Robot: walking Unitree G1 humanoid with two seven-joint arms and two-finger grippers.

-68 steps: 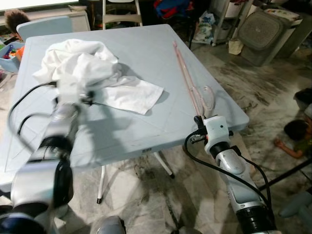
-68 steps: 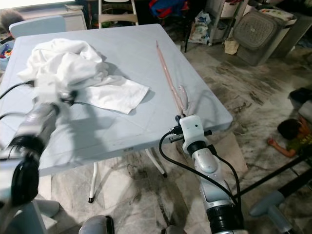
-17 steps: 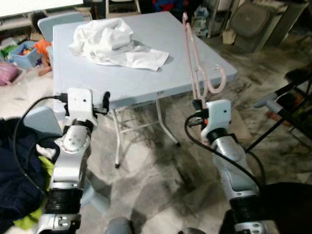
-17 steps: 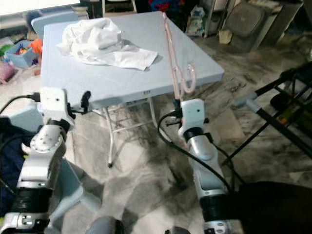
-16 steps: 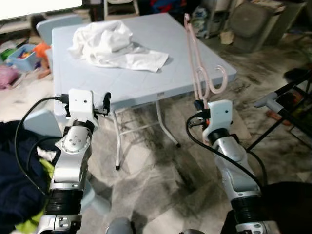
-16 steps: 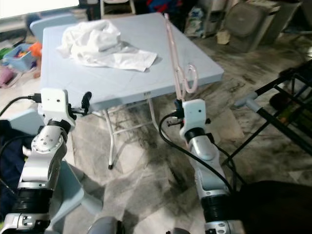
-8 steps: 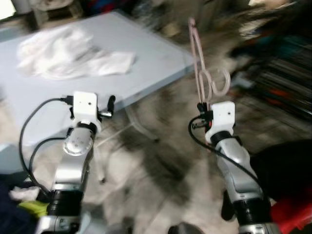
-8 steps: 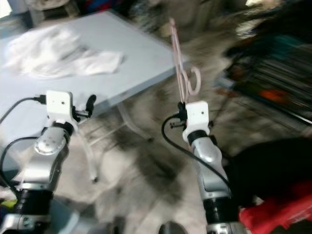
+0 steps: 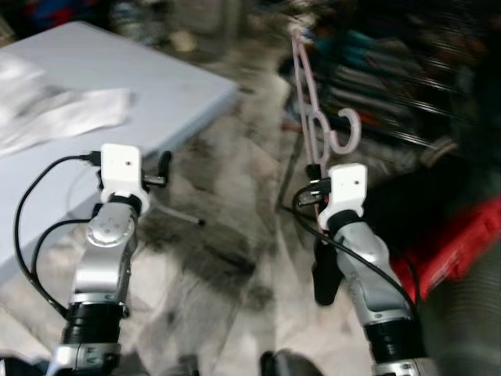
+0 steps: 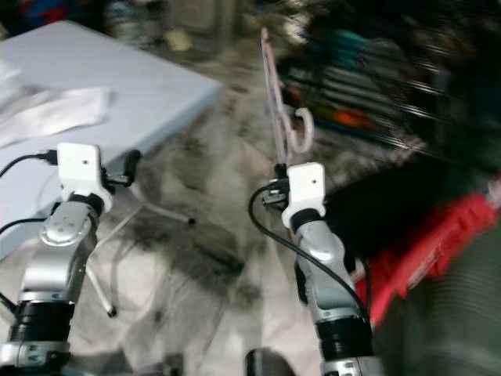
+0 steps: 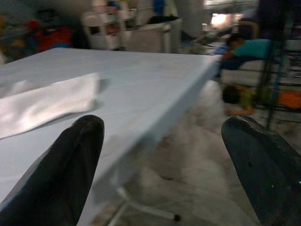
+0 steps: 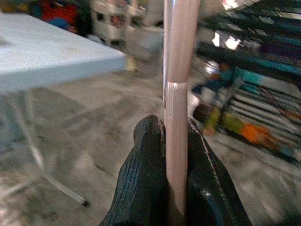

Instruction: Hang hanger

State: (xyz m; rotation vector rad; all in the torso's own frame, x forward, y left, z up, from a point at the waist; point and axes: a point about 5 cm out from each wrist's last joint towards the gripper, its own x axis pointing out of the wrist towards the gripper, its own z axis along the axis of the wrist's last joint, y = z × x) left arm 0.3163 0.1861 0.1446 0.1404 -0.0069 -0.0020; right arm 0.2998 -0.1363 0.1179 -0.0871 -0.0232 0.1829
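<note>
In front of the robot's right side, the right end effector [image 9: 318,190] pinched the pink hanger [image 9: 311,110] by one thin arm, fingers [image 12: 149,155] pressed tight on either side of the bar. The hanger stood nearly upright above the wrist, hook [image 9: 345,133] curling out toward the dark rack [image 9: 407,70] beyond. Head views were blurred.

The left end effector [image 11: 167,155] was held out spread wide and held nothing, near the edge of the table [image 9: 102,78], where a white cloth [image 9: 55,117] lay.

Handling judgement: light, stiff plastic, smooth and likely slippery in a narrow pinch; long lever above the grip, so it could swivel. A hold nearer the hook's neck would probably steady it for hanging.
</note>
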